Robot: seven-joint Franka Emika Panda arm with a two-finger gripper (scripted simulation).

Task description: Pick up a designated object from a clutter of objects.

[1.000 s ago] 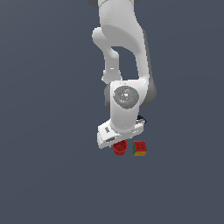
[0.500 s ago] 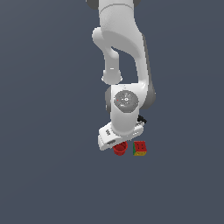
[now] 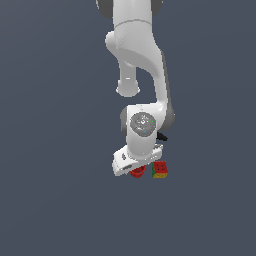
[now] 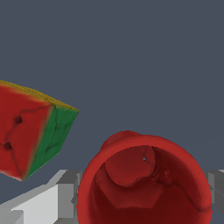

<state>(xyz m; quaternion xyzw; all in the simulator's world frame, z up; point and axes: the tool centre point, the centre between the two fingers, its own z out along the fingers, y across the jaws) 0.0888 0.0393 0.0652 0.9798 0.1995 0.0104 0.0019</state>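
Note:
The small red cup (image 3: 138,172) stands on the grey floor, mostly hidden under my hand in the exterior view. In the wrist view the red cup (image 4: 144,183) is seen from above with its mouth open. My gripper (image 4: 142,192) is open and low over the cup. One grey finger (image 4: 65,190) stands on one side of the cup and the other finger (image 4: 217,183) on the opposite side, both close to its rim. The gripper's fingers are barely visible in the exterior view.
The red, green and yellow puzzle cube (image 3: 160,170) sits close beside the cup, on the exterior view's right; it also shows in the wrist view (image 4: 30,131). The flat box and the clamp are not clearly in view. Plain grey floor lies all around.
The arm has lowered steadily, bringing the hand down onto the cup. The cup and the cube have not moved.

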